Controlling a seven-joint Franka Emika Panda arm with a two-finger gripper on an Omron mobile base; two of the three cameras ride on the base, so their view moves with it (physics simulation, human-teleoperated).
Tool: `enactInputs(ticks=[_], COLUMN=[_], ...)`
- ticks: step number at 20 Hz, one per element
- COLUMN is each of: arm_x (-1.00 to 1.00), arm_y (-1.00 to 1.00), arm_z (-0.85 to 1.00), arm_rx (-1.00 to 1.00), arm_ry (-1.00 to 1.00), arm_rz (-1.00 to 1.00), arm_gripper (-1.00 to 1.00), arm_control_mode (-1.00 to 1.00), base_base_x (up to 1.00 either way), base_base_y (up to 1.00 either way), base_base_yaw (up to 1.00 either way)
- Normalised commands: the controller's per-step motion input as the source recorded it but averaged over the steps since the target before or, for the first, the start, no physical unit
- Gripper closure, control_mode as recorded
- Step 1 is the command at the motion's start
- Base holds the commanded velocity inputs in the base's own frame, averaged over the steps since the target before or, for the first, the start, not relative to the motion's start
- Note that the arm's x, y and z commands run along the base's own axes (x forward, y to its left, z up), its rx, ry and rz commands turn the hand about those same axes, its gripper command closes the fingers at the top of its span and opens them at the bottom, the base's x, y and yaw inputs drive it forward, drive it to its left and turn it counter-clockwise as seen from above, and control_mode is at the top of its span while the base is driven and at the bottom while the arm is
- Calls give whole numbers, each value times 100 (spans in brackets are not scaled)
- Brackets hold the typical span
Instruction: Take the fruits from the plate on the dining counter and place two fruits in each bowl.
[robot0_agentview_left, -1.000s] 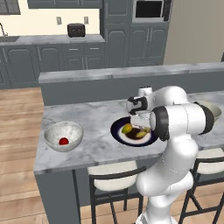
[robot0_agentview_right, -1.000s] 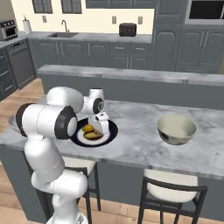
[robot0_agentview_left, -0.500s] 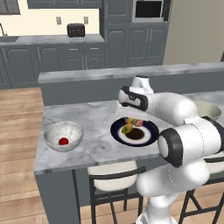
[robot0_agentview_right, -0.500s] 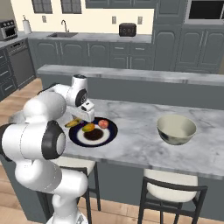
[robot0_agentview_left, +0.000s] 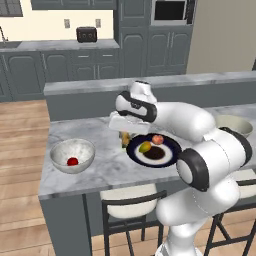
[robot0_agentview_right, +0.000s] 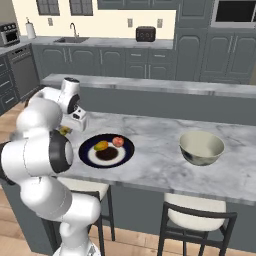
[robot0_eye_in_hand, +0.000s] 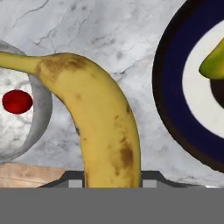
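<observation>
My gripper (robot0_agentview_left: 124, 136) is shut on the curved yellow banana (robot0_eye_in_hand: 103, 118) and hangs above the dining counter (robot0_agentview_left: 102, 171), between the plate (robot0_agentview_left: 169, 154) and the white speckled bowl (robot0_agentview_left: 59, 150). A red round fruit (robot0_agentview_left: 73, 161) lies inside that bowl. On the navy-rimmed plate (robot0_agentview_right: 88, 144) rest a yellow-green oval fruit (robot0_agentview_right: 101, 146) and a pinkish-red round fruit (robot0_agentview_right: 118, 141). The hand view shows the bowl's rim (robot0_eye_in_hand: 44, 105) to the banana's left and the plate's rim (robot0_eye_in_hand: 168, 92) to its right. The cream-grey bowl (robot0_agentview_right: 201, 148) stands at the counter's right end and holds nothing.
A higher plain grey ledge (robot0_agentview_left: 90, 86) runs behind the counter. Two stools (robot0_agentview_left: 127, 206) stand under the counter's front edge. The marble between the plate and the cream-grey bowl (robot0_agentview_left: 233, 125) is bare.
The gripper rose from the plate with the banana and swung left toward the speckled bowl. Two fruits stay on the plate.
</observation>
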Motion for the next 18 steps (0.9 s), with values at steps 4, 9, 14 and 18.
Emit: enactInputs(ticks=[4, 9, 14, 18], arm_x=[0, 13, 43, 39], arm_y=[100, 100, 96, 37], arm_z=[2, 1, -3, -25], arm_rx=[-7, -15, -20, -6], arm_ry=[-1, -1, 6, 0], arm_rz=[0, -1, -8, -1], arm_gripper=[100, 100, 100, 100], arm_control_mode=[-100, -100, -100, -100], base_base_x=[0, 0, 0, 0], base_base_y=[0, 0, 0, 0], base_base_yaw=[0, 0, 0, 0])
